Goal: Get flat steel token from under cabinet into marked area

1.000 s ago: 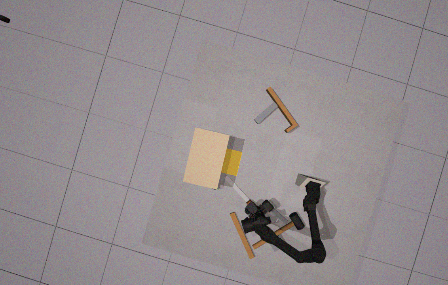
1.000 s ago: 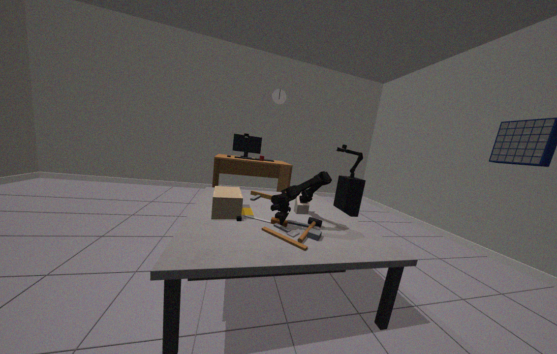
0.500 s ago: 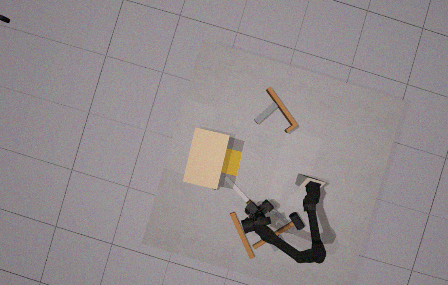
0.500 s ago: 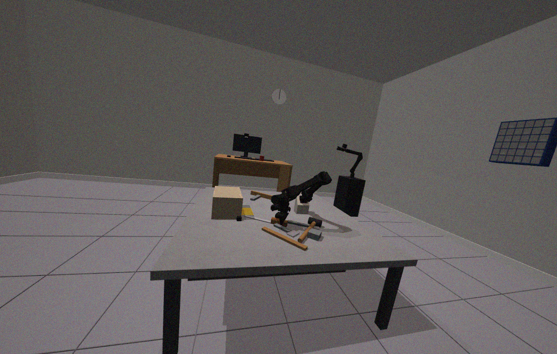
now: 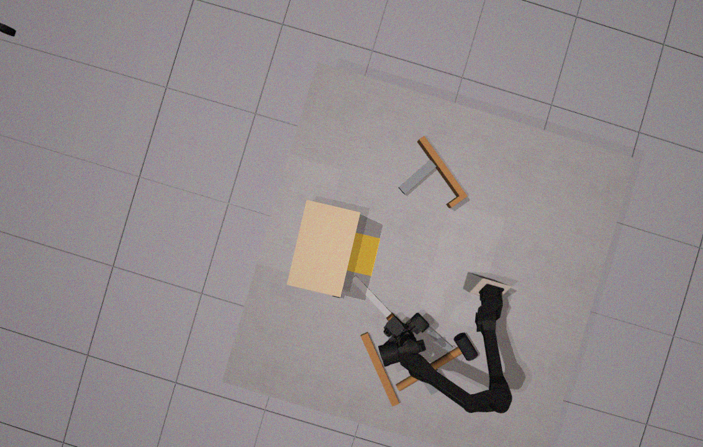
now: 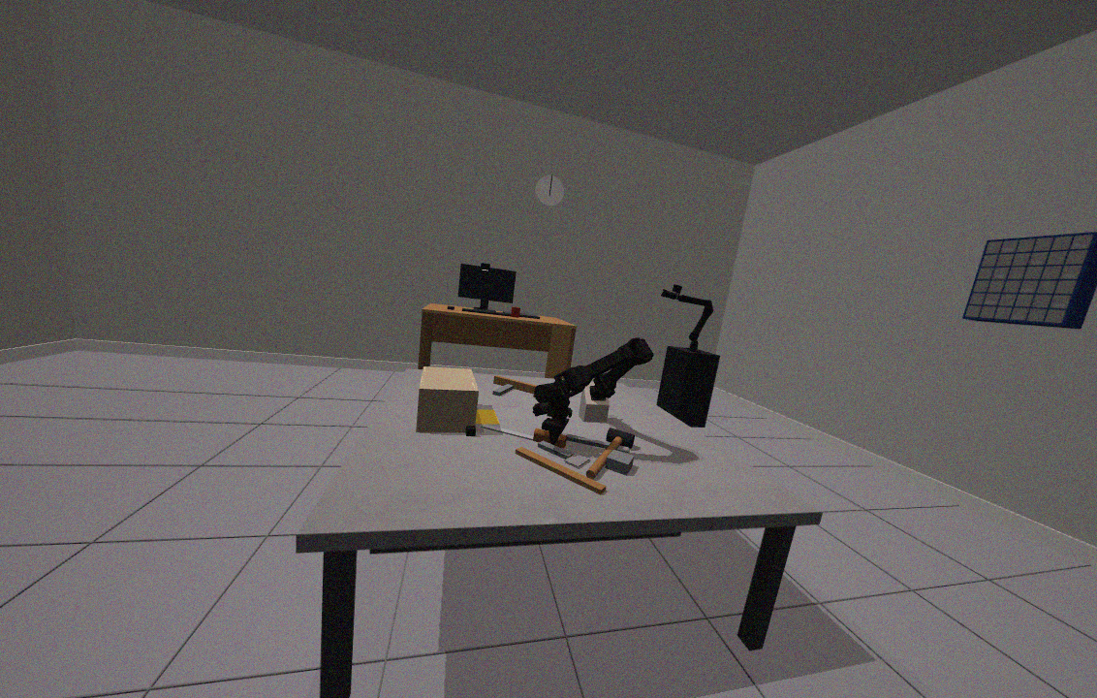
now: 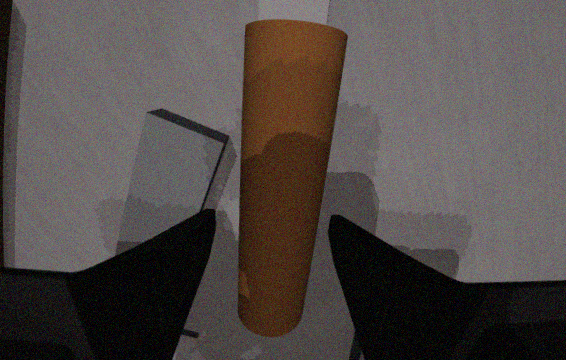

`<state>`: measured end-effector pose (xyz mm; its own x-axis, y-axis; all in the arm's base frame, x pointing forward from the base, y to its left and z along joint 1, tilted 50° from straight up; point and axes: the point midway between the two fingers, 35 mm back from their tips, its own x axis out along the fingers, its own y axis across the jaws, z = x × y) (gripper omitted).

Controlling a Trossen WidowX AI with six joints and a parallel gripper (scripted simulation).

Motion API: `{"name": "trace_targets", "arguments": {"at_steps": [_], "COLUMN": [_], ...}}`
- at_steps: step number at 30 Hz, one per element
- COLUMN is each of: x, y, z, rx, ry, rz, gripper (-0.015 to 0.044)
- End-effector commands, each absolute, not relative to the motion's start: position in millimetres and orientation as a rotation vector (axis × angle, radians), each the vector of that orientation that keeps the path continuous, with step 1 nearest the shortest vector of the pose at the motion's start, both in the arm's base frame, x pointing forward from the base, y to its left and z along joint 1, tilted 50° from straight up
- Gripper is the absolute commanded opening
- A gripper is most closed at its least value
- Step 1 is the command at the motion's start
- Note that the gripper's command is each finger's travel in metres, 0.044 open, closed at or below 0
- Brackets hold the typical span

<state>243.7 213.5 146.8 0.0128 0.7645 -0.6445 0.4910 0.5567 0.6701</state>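
The beige cabinet (image 5: 323, 248) (image 6: 447, 403) stands at the left of the robot. The yellow marked area (image 5: 367, 256) (image 6: 487, 417) lies along its front. I cannot see the token. My gripper (image 5: 398, 327) (image 6: 552, 431) (image 7: 273, 220) is open around the orange handle (image 7: 288, 100) (image 6: 540, 435) of a tool. The wrist view shows a gap between each fingertip and the handle. The tool's pale flat blade (image 5: 372, 297) (image 6: 509, 431) reaches toward the cabinet's front corner. Its tip lies beside the near end of the yellow area.
An orange bar (image 5: 379, 369) (image 6: 559, 470) and a black-headed mallet (image 5: 465, 346) (image 6: 619, 437) lie near the arm, with grey flat pieces partly hidden. A hooked orange stick (image 5: 443, 166) with a grey strip (image 5: 417, 178) lies beyond. A small black block (image 6: 471, 430) is at the cabinet's corner.
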Motion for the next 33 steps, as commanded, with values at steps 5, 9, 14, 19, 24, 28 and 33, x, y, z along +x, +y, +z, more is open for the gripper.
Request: {"name": "trace_targets", "arguments": {"at_steps": [5,9,14,19,24,28,33], "x": [243.4,243.5,243.5,243.5,243.5,243.9,248.4], "y": [213.2,214.0,214.0,214.0,214.0,213.9,212.6], "z": [146.8,146.4,146.4,146.4,146.4,146.3,144.7], "rx": [1.078,1.076,1.076,1.076,1.076,1.075,1.064], "ry": [1.633,1.637,1.637,1.637,1.637,1.636,1.631], "rz": [0.295,0.297,0.297,0.297,0.297,0.299,0.309], "gripper": [0.0270,0.0244,0.0131,0.0098,0.0006,0.0000,0.0000]}}
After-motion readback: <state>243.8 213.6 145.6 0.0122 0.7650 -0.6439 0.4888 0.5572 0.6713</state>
